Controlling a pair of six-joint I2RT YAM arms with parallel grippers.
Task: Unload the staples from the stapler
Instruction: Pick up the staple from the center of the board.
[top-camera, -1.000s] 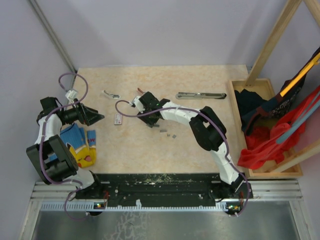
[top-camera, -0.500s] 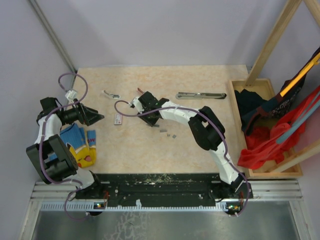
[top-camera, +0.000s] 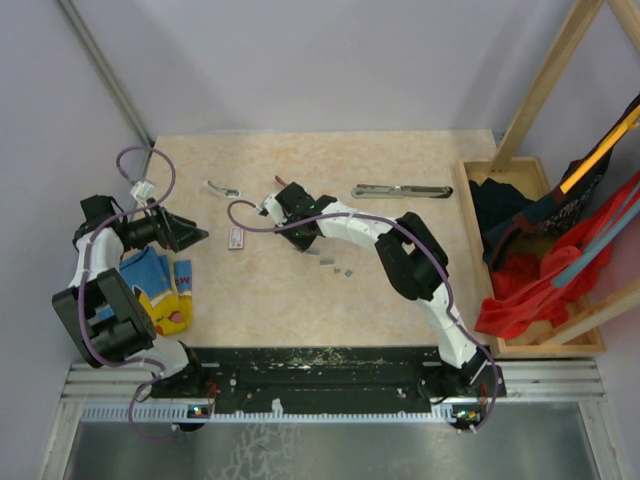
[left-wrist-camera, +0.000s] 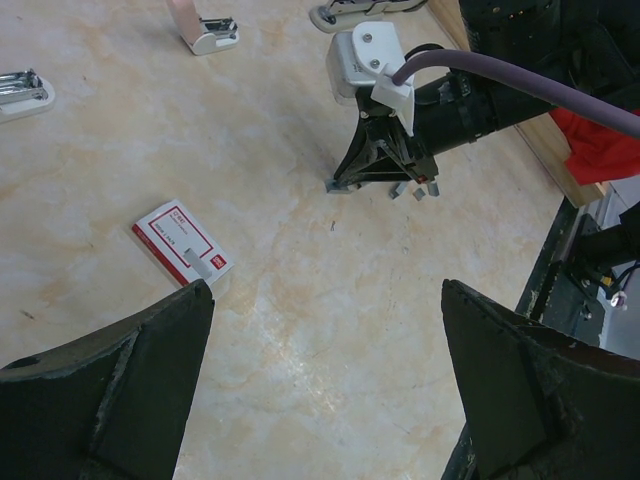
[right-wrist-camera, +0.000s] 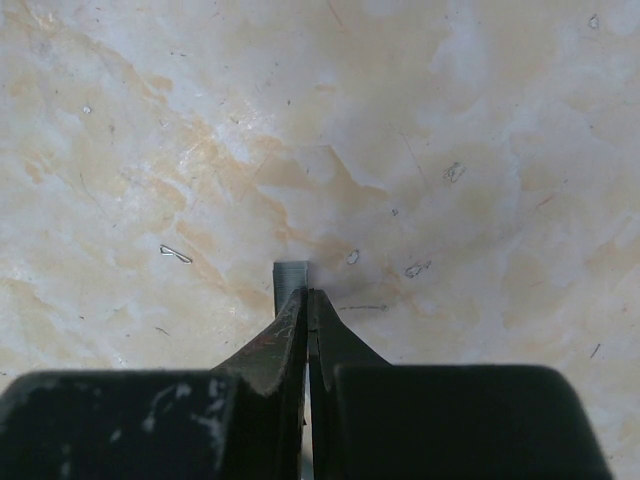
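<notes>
At left centre of the top view, the left tool (top-camera: 193, 235) gapes fully and holds nothing. Mid-frame, the right tool (top-camera: 302, 247) is closed, its tips on the desk (top-camera: 400, 290) touching one strip of the staples (right-wrist-camera: 292, 274). The stapler (top-camera: 400, 190) lies upper right of centre.

Cropped at 12 o'clock edge, left wrist view: stapler (left-wrist-camera: 345, 12); at 9 o'clock edge: silvery clip (left-wrist-camera: 20, 88). Too small to count from above: staples (top-camera: 335, 267). Half hidden behind closed tips of right gripper (right-wrist-camera: 306, 300): one grey strip (right-wrist-camera: 292, 273).
</notes>
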